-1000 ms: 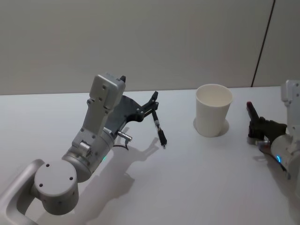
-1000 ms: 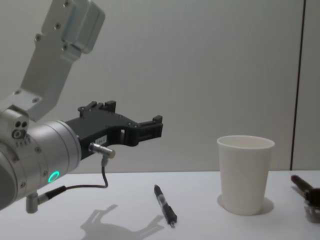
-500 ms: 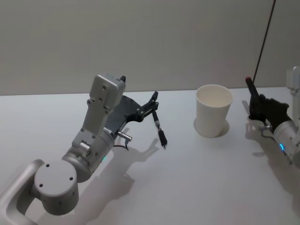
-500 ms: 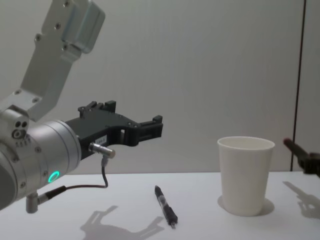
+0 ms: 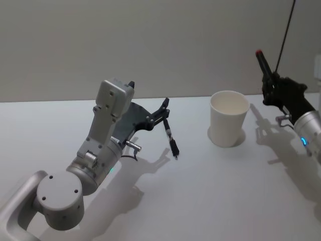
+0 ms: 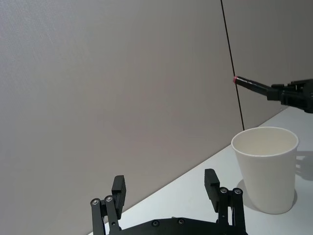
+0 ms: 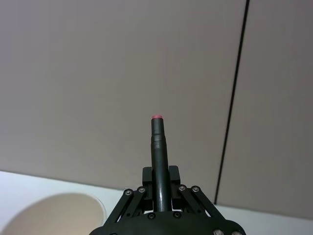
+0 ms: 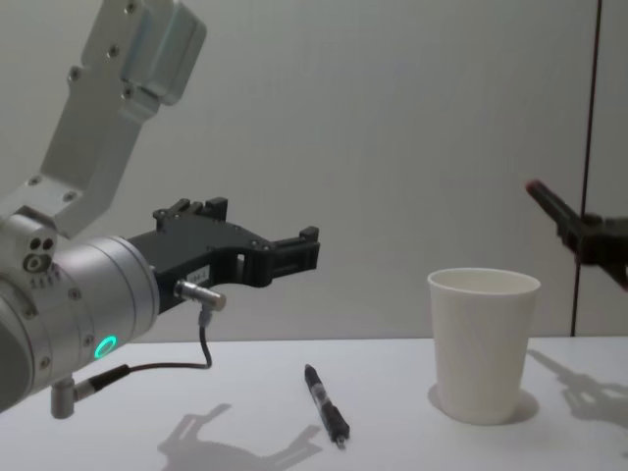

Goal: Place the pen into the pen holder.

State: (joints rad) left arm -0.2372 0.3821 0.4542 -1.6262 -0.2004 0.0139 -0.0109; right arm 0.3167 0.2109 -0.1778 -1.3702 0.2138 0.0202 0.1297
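The right pincer point(image 5: 275, 88) is in the upper right of the head view, above the counter point(image 5: 200, 201). It pinches the red-tipped pen point(image 5: 263, 63), whose red end points up and to the left. The pen holder point(image 5: 228, 123) stands upright on the counter at centre right, lower left of this pincer. The right wrist view shows what the head view does not: two fingers point(image 7: 173, 172) press on both sides of the pen, and the rim of the holder is at the lower left.

In the head view the left pincer point(image 5: 164, 108), at the centre, seems to touch a black pen point(image 5: 171, 140). The chest view shows that this pen lies flat on the counter at the lower centre, apart from the pincer above it. The left wrist view shows its fingers point(image 6: 117, 188) spread, with nothing between them.
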